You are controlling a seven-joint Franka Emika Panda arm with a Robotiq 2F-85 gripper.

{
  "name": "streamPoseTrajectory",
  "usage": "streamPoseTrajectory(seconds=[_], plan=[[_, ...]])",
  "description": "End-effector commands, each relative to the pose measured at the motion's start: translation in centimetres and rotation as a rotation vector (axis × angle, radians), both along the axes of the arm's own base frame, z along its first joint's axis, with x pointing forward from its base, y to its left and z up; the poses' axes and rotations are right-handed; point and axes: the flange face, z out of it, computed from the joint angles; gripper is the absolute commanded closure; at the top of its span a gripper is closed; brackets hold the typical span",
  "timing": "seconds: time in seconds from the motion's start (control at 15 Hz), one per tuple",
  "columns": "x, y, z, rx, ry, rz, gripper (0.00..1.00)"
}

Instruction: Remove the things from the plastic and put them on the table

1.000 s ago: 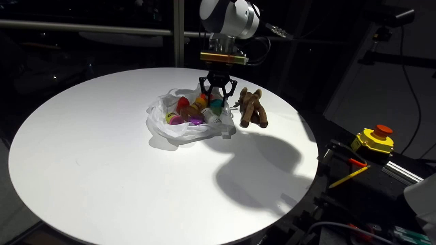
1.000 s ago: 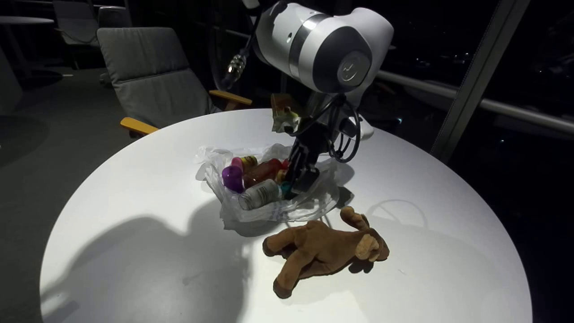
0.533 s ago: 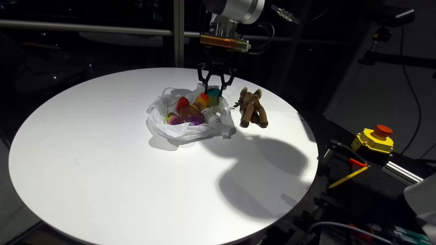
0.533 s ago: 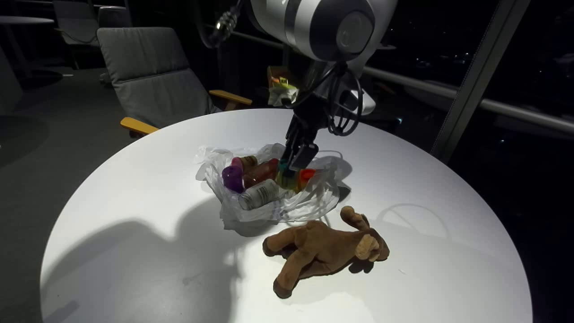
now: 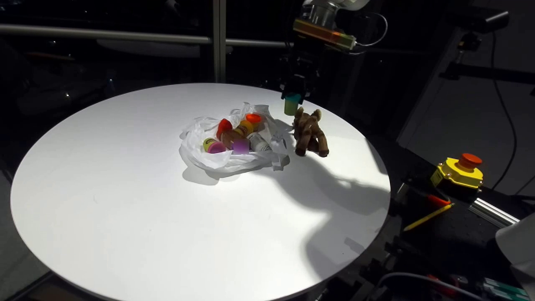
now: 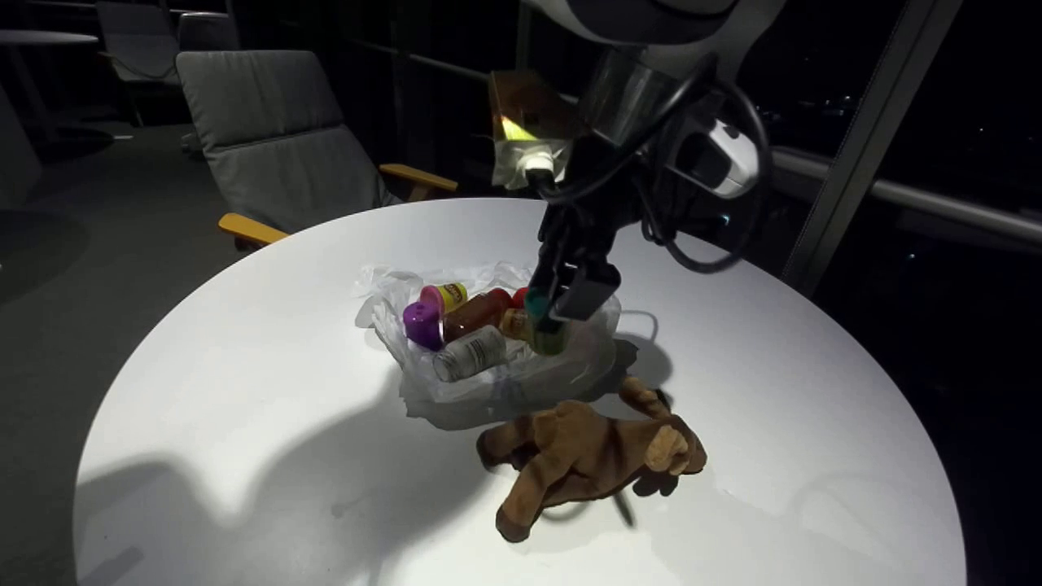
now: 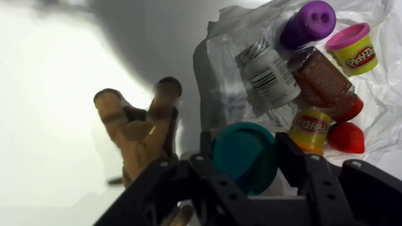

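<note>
The claw (image 7: 245, 146) is closed partway, its fingers (image 7: 287, 160) parted by just the width of the teal-lidded tub (image 5: 291, 105), which is gripped between them by its upper part. Over the last second the tub is drawn up from inside the plastic bag (image 5: 225, 164) and carried sideways toward the plush animal (image 6: 590, 448); at the start of that second the fingers are still sunk down among the bag's contents. The tub is now held in the air, near the bag's rim on the plush animal's side; whether the rim is fully cleared cannot be told. For the task, this is judged to mean that the removal of this piece is all but made, while its setting down on the tabletop (image 5: 138, 209) is not yet done. The plush animal is left undisturbed on the tabletop, just beside the bag. In the bag, the white bottle (image 7: 271, 78), brown bottle (image 7: 320, 78), purple piece (image 7: 306, 26), pink-lidded tub (image 7: 359, 56), yellow tub (image 7: 309, 128), red piece (image 7: 347, 138) and orange-lidded tub (image 5: 253, 118) are yet to be taken. The held tub is pointed lid upward, its long axis kept close to vertical in both exterior views; from the wrist, the lid is seen nearly face-on, so the axis is lined up roughly with the claw's own reach. If that pose is preserved, a landing on the base is favoured, though a topple is to be feared over the plush animal.
</note>
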Motion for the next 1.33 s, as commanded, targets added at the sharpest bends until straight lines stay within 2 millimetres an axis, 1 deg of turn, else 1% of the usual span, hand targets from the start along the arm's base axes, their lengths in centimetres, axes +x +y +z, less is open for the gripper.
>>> streamPoseTrajectory(seconds=[0.0,0.07,0.27,0.4,0.47,0.67,0.87,1.07,1.2,1.27], plan=[[-6.2,-3.0,1.8,-0.007,-0.112,-0.049,0.72],[-7.5,-3.9,1.8,-0.018,-0.131,-0.064,0.72],[-10.3,-5.7,1.7,-0.038,-0.169,-0.104,0.72],[-11.7,-6.4,0.7,-0.056,-0.164,-0.127,0.72],[-11.9,-6.6,0.1,-0.054,-0.158,-0.133,0.72],[-11.0,-6.7,-3.2,-0.069,-0.113,-0.13,0.72],[-10.3,-7.6,-6.0,-0.128,-0.084,-0.147,0.72],[-10.1,-9.0,-7.7,-0.169,-0.081,-0.168,0.72],[-9.8,-9.9,-8.4,-0.188,-0.078,-0.179,0.72],[-9.6,-10.2,-8.6,-0.198,-0.075,-0.177,0.41]])
